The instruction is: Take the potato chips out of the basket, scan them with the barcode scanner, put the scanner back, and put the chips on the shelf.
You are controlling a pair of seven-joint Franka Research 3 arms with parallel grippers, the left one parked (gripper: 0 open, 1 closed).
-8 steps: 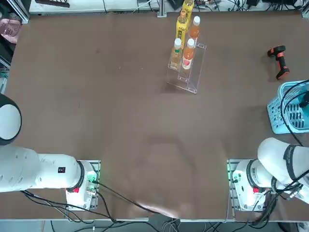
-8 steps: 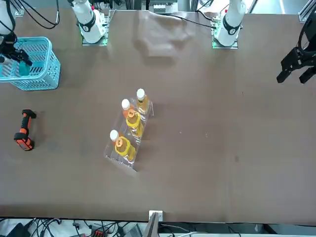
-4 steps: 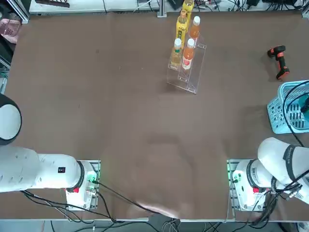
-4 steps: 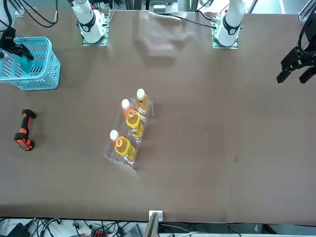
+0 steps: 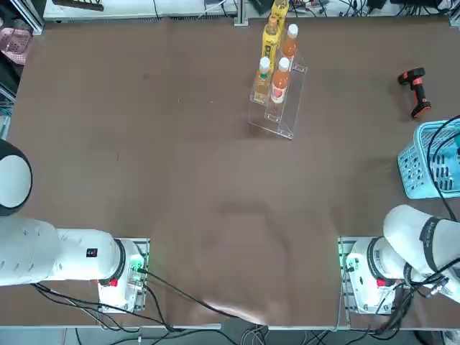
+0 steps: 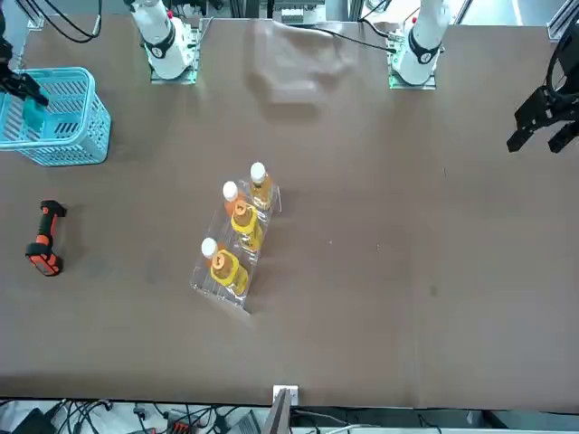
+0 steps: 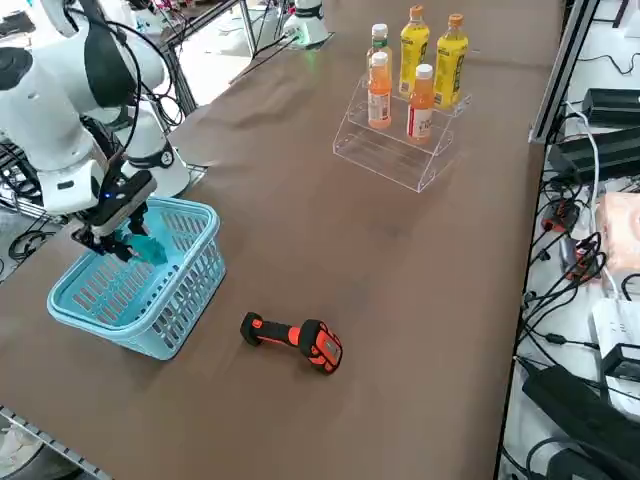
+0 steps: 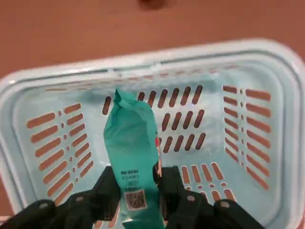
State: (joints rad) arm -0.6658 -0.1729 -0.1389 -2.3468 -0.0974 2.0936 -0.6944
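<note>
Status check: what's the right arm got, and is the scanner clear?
Right gripper shut on chips packet, over the basket. Scanner lying free on table beside basket. Nothing in the way.

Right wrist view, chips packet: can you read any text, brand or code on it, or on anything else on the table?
Potato chips packet, held in the right gripper: dark print and a square code, too blurred to read.
Bottles on the shelf: labels too small to read.
Barcode scanner: no text visible.

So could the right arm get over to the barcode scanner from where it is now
Probably yes. The scanner lies alone on bare table beside the basket, but the right tool is shut on the potato chips, so it can't grasp it yet.
</note>
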